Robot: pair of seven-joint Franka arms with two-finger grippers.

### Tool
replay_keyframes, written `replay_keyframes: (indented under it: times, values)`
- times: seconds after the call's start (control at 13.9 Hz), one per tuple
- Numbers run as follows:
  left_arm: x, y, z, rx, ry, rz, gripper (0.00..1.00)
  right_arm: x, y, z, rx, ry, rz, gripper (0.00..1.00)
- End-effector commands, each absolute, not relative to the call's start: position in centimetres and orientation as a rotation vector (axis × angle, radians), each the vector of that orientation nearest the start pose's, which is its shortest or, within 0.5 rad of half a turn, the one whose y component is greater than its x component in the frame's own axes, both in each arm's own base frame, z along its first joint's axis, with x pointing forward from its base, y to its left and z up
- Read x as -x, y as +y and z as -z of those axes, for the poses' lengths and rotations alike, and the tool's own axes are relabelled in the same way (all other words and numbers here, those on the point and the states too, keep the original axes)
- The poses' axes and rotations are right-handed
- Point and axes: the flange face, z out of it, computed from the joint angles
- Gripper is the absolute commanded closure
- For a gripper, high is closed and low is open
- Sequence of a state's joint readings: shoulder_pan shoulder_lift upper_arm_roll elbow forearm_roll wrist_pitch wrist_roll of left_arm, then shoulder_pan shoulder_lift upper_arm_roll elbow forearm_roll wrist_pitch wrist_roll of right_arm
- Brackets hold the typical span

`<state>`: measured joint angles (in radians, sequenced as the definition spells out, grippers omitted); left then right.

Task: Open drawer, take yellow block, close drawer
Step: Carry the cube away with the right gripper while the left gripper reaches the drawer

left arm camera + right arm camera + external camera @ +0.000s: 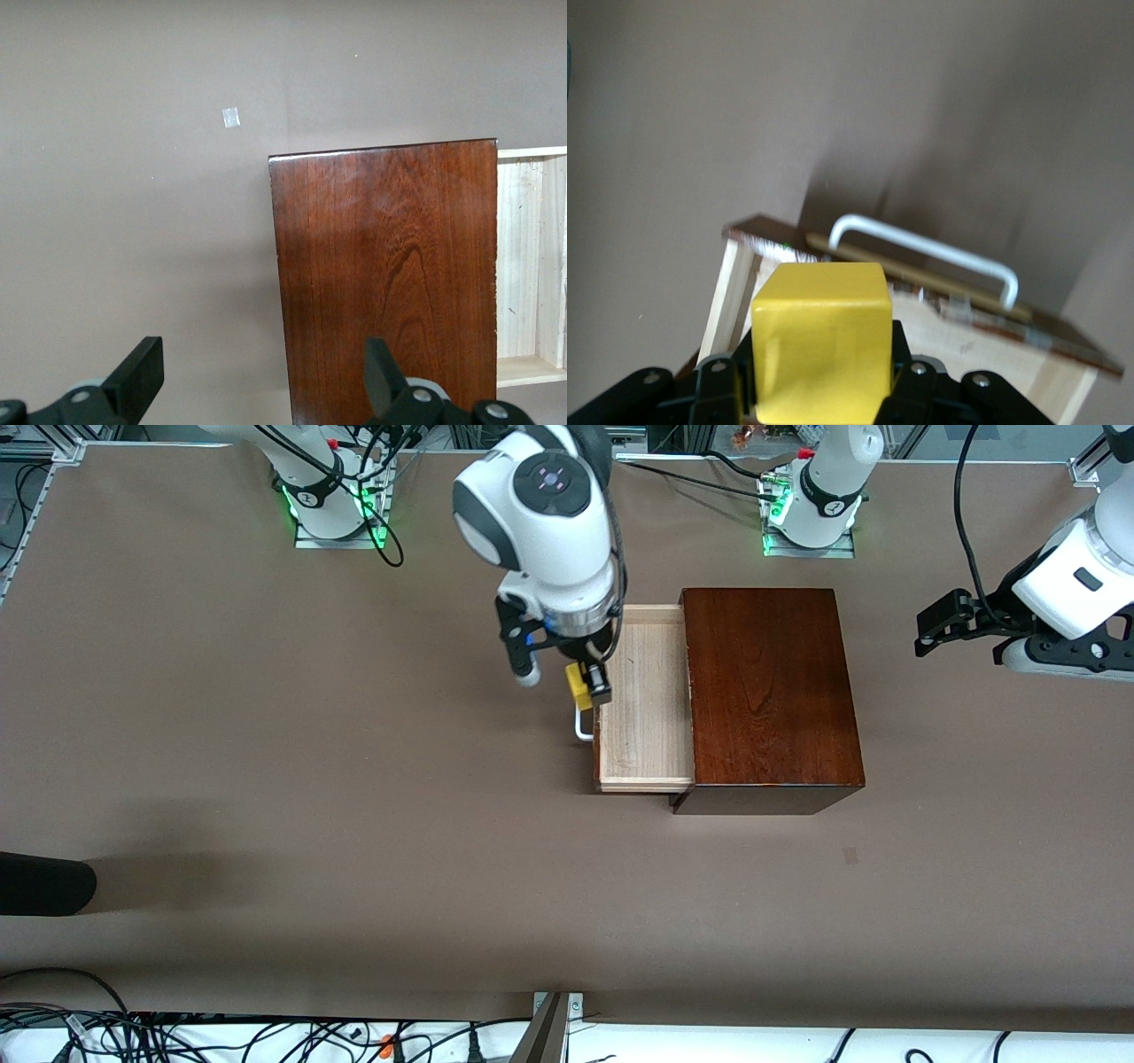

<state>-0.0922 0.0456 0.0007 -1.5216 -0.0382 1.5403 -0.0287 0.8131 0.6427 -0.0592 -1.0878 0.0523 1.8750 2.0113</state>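
The drawer (645,700) stands pulled out of the dark mahogany box (769,691), its pale wooden tray (992,354) bare inside. Its white bar handle (583,726) faces the right arm's end of the table. My right gripper (586,684) hangs above the drawer's front edge, shut on the yellow block (578,685). The right wrist view shows the yellow block (822,341) clamped between the black fingers (908,376), with the handle (930,252) below it. My left gripper (939,624) waits open in the air at the left arm's end, its fingers (142,372) wide apart over the table beside the box (390,283).
A small pale tape mark (850,856) lies on the brown table, nearer the front camera than the box. A black object (44,883) juts in at the right arm's end of the table. Cables (221,1036) run along the front edge.
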Motion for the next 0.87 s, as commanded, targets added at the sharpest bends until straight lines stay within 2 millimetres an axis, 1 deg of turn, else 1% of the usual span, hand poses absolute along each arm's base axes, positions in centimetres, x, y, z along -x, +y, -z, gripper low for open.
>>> replay_keyframes:
  times: [0.0, 0.07, 0.14, 0.29, 0.43, 0.58, 0.65, 0.79]
  values:
    - [-55.9, -5.7, -63.7, 3.167, 0.117, -0.039, 0.0, -56.1, 47.7, -47.2, 2.536, 1.661, -0.05, 0.69]
    - [-55.9, -5.8, -63.7, 3.167, 0.124, -0.037, 0.0, -56.8, 46.0, -47.4, 2.572, 1.605, -0.094, 0.69]
    - [-55.8, -5.9, -64.0, 3.17, 0.127, -0.03, 0.0, -57.7, 43.8, -47.0, 2.611, 1.563, -0.119, 0.69]
    - [-55.7, -6.9, -64.2, 3.221, 0.147, -0.031, 0.0, -58.7, 39.8, -46.3, 2.697, 1.454, -0.139, 0.69]
    - [-55.5, -7.9, -64.4, 3.261, 0.166, -0.032, 0.0, -59.3, 36.4, -45.4, 2.787, 1.317, -0.161, 0.69]
    - [-55.1, -10.7, -65.3, 3.263, 0.251, -0.005, 0.0, -60.0, 32.3, -44.1, 2.859, 1.197, -0.193, 0.69]
    - [-54.9, -11.7, -65.3, 3.262, 0.286, -0.007, 0.0, -60.4, 30.0, -43.0, 2.9, 1.129, -0.213, 0.69]
    - [-54.0, -16.2, -65.0, 3.244, 0.439, -0.022, 0.0, -61.0, 26.0, -41.2, 2.98, 0.959, -0.245, 0.69]
